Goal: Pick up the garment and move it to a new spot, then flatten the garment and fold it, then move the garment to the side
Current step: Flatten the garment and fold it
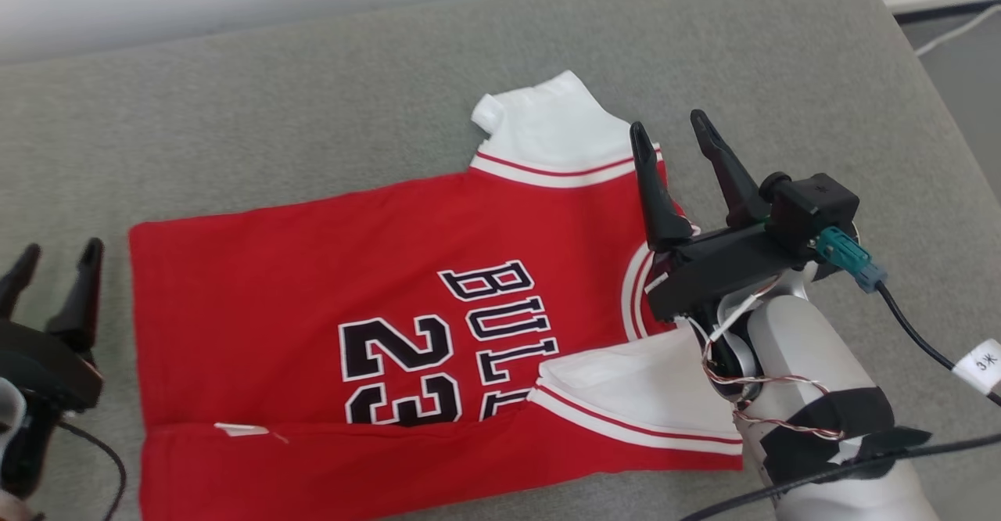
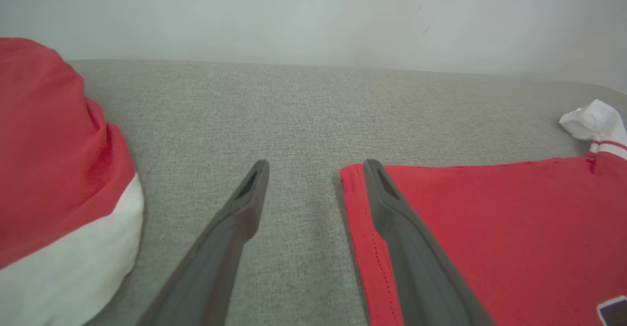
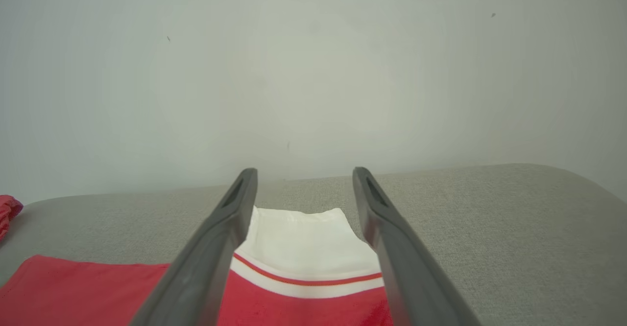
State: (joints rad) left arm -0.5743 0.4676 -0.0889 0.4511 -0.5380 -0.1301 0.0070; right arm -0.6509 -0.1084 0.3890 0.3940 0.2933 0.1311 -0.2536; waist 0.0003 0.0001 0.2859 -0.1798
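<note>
A red jersey (image 1: pixel 313 286) with "BULLS 23" in black letters lies spread on the grey cushion (image 1: pixel 313 114), its near edge folded over onto itself. One white sleeve (image 1: pixel 555 126) points away from me, and the other (image 1: pixel 649 384) lies folded by my right forearm. My right gripper (image 1: pixel 671 128) hangs open above the collar end, and in the right wrist view (image 3: pixel 303 174) the far sleeve (image 3: pixel 303 238) shows between its fingers. My left gripper (image 1: pixel 62 249) stands open just left of the jersey's hem; in the left wrist view (image 2: pixel 316 164) one finger overlaps the hem corner (image 2: pixel 352 203).
A second red and white bundle of cloth (image 2: pixel 49 169) lies on the cushion to the left of my left gripper. A pale wall (image 3: pixel 313 71) rises behind the cushion. The cushion's rounded right edge meets the floor, where a white cable (image 1: pixel 958 30) runs.
</note>
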